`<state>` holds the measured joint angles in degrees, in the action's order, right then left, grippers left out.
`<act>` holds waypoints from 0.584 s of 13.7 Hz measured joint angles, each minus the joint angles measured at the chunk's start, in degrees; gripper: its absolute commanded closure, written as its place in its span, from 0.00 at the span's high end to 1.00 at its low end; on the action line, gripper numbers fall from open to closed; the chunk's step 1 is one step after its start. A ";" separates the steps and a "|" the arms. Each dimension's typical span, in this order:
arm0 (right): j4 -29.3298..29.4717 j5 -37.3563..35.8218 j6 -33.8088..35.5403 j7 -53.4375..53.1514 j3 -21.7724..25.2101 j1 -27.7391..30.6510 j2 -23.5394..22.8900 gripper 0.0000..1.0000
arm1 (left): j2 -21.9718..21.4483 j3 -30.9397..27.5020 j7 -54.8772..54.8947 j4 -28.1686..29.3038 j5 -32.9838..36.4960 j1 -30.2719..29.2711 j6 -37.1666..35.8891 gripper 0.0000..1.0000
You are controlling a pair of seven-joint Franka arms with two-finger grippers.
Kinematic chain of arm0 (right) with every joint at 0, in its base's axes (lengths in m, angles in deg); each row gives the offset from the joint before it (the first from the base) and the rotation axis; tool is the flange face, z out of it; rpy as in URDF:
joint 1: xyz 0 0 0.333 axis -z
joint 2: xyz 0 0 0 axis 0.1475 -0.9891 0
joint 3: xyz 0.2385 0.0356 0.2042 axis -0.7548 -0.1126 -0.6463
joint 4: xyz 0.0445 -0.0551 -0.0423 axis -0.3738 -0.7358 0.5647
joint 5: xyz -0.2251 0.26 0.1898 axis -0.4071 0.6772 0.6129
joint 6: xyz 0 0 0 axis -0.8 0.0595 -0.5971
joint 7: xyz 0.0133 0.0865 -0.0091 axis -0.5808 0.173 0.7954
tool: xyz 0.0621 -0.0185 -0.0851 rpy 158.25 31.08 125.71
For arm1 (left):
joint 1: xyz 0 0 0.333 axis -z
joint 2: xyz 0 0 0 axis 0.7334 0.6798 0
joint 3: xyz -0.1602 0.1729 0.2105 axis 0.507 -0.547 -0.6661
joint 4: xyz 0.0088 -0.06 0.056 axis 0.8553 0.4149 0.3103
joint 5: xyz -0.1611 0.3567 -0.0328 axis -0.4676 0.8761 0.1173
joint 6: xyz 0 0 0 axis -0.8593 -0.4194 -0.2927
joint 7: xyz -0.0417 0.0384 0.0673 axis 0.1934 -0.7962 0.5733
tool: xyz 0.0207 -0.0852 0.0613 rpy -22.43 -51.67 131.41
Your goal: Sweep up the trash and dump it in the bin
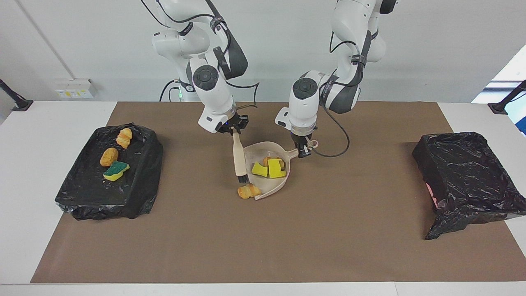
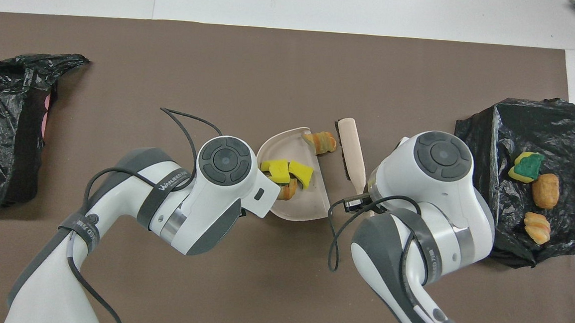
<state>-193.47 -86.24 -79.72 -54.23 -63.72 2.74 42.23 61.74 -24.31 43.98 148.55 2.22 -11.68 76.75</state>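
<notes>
- While the right gripper (image 1: 232, 130) is clamped shut on the top of the brush (image 1: 238, 158) handle, the brush hangs tilted, its dark bristles low beside the open mouth of the dustpan (image 1: 274, 189) and over the brown mat (image 1: 263, 238).
- The left gripper (image 1: 303, 151) is closed on the dustpan's handle, holding the beige pan with its mouth turned toward the right arm's end of the table.
- Inside the pan lie two yellow sponge pieces (image 1: 269, 169), side by side, with a golden-brown lump (image 1: 271, 160) partly hidden just nearer the robots than they are.
- One ridged golden-brown scrap (image 1: 248, 191) lies on the mat, outside the pan, touching or almost touching the corner of its lip that is farther from the robots, right beneath the bristles.
- In the overhead view the same scrap (image 2: 321, 141) sits at the pan's farther corner, between the dustpan rim (image 2: 309, 214) and the brush head (image 2: 347, 141).
- Toward the right arm's end stands a tray lined with black plastic (image 1: 135, 197); on it rest a green-backed yellow sponge (image 1: 116, 170), a round golden-brown lump (image 1: 109, 156) and a pale ridged piece (image 1: 124, 137), all well apart from the pan.
- Toward the left arm's end sits the bin (image 1: 472, 181), also wrapped in black plastic, with a patch of pink showing at its side.
- Writing runs along a dark strap on each forearm; on the left arm's strap (image 2: 168, 186) it seems to begin "WAN", but the rest cannot be read for certain.
</notes>
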 measured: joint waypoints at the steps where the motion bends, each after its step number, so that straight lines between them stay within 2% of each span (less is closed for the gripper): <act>1: 1.99 -2.52 0.00 0.90 0.00 0.09 -2.53 0.00 | 0.00 -0.01 0.01 0.02 0.00 -0.02 0.00 0.00; 4: 5.18 -4.88 -0.13 1.64 -0.36 -1.49 -9.25 0.00 | 0.00 -0.04 0.02 0.09 0.00 -0.05 0.00 0.00; 8: 5.43 -2.02 4.15 1.63 -0.77 -3.83 -10.25 0.00 | 0.00 -0.05 0.02 0.16 0.00 -0.07 -0.01 0.00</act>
<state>-188.05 -88.25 -75.57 -52.60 -64.50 -1.09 31.98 61.74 -24.36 43.99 148.71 2.22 -11.75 76.75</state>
